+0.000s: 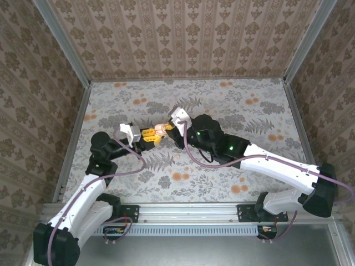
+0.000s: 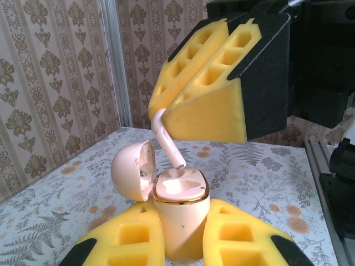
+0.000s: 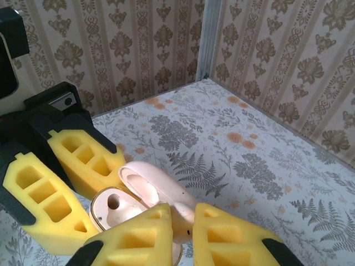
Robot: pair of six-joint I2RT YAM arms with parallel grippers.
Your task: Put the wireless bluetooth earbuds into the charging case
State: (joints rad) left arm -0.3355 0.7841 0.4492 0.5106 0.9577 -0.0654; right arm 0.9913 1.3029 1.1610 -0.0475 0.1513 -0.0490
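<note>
Yellow-padded left gripper point(image 2: 183, 217) is clamped on the pink charging case point(image 2: 180, 191), lid open. The right gripper point(image 2: 161, 112) pinches a pale earbud point(image 2: 169, 141), its stem tip reaching into the case, mid-way over the floral table point(image 1: 222, 105).

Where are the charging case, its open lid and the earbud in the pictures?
charging case point(image 2: 180, 227): left wrist view, front wall below the gold rim.
lid point(image 2: 126, 174): left wrist view, outer shell.
earbud point(image 2: 169, 141): left wrist view, middle of the stem.
</note>
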